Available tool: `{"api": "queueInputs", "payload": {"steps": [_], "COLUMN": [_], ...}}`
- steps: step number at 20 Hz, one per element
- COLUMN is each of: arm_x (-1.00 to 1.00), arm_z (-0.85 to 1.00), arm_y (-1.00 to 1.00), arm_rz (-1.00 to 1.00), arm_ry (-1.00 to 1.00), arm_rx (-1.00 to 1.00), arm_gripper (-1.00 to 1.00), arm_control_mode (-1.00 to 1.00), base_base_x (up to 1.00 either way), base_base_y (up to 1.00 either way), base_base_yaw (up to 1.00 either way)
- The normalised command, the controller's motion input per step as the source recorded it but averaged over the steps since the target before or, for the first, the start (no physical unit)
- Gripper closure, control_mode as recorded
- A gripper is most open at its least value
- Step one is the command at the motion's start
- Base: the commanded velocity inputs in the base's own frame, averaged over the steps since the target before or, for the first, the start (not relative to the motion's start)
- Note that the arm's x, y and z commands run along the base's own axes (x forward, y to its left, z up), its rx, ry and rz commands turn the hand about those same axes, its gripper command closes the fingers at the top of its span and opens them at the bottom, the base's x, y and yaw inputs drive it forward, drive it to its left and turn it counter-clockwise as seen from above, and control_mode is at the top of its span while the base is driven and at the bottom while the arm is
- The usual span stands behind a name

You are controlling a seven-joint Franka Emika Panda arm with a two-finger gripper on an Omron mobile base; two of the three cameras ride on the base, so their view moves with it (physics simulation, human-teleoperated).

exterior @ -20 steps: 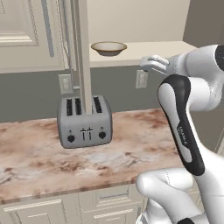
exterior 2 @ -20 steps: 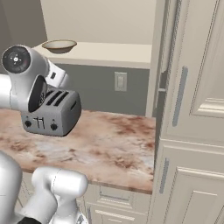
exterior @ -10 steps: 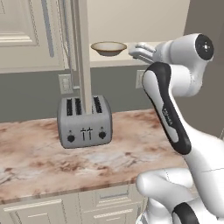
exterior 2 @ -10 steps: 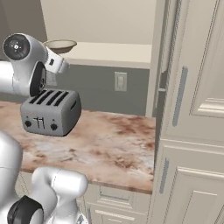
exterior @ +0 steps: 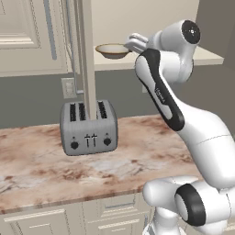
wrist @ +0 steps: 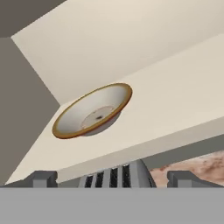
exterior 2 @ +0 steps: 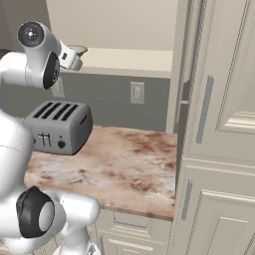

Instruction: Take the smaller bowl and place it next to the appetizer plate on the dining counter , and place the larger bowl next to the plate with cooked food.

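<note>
We see a cream bowl (exterior: 113,50) on the beige shelf (exterior: 206,56), a toaster (exterior: 89,127) on the marbled counter (exterior: 41,160) below.

Both base views look forward from behind the arm, sharing the toaster (exterior: 89,127) and bowl (exterior: 113,50); hand view looks closely along the shelf (wrist: 175,100) at that bowl.

Cream bowl (wrist: 92,113) on beige shelf (wrist: 175,100); toaster (wrist: 117,176) below, tool (wrist: 111,179) open.
</note>
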Motion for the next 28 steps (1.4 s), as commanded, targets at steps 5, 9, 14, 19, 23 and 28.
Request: {"api": "queueInputs", "payload": {"steps": [5,9,14,19,23,28], "arm_x": [0.5,0.48,0.47,0.46,0.52,0.49], "arm_z": [-0.01,-0.01,-0.18,-0.34,-0.08,-0.01], "arm_y": [0.0,0.13,0.15,0.06,0.01,0.09], "arm_rz": [-0.02,-0.03,-0.02,-0.02,-0.04,-0.06], "arm_ry": [0.13,0.07,0.04,0.02,0.0,0.0], "arm_rx": [0.0,0.0,0.0,0.0,0.0,0.0], "arm_gripper": [-1.0,-1.0,-1.0,-1.0,-1.0,-1.0], "arm_control_mode": [-1.0,-1.0,-1.0,-1.0,-1.0,-1.0], "base_base_x": [0.0,0.0,0.0,0.0,0.0,0.0], "base_base_y": [0.0,0.0,0.0,0.0,0.0,0.0], "base_base_yaw": [0.0,0.0,0.0,0.0,0.0,0.0]}}
